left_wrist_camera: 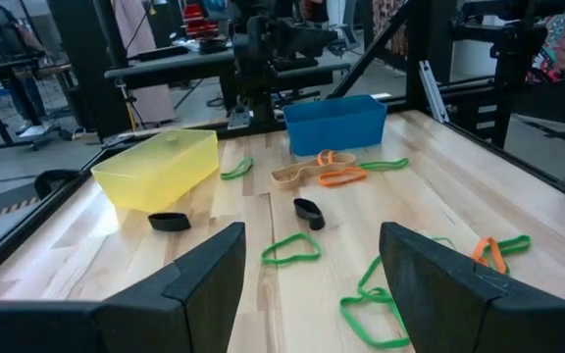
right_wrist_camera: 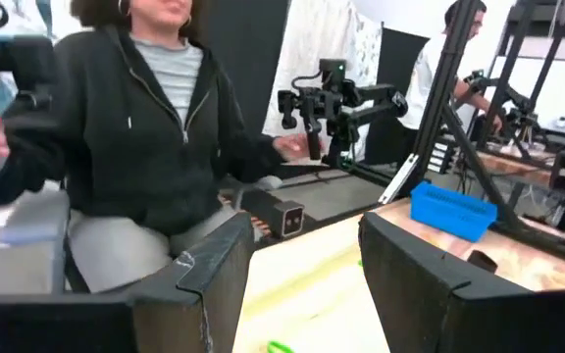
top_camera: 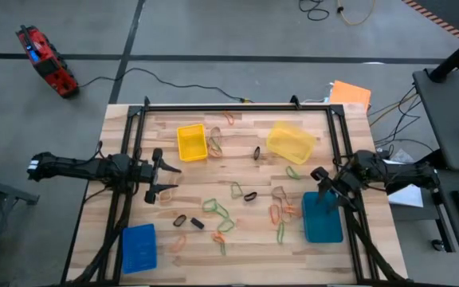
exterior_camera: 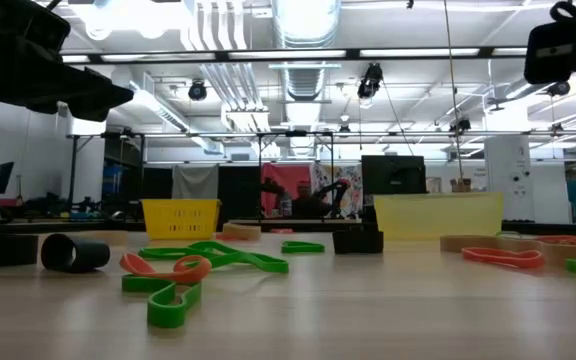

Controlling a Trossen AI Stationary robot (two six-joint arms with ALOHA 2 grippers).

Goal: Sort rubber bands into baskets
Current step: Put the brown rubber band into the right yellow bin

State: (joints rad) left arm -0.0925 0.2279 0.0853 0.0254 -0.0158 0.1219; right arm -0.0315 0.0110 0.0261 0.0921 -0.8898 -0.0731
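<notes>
Beyond the table sits a person, clearest in the right wrist view; both grippers spread, empty.

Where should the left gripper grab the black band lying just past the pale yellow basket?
Take the black band across one long side of its loop, from straight above. It lies flat on the table, apart from the pale yellow basket, so side approaches offer nothing. The left gripper is open already.

The baskets are bright yellow, pale yellow, blue and teal; the surface is light wood.
</notes>
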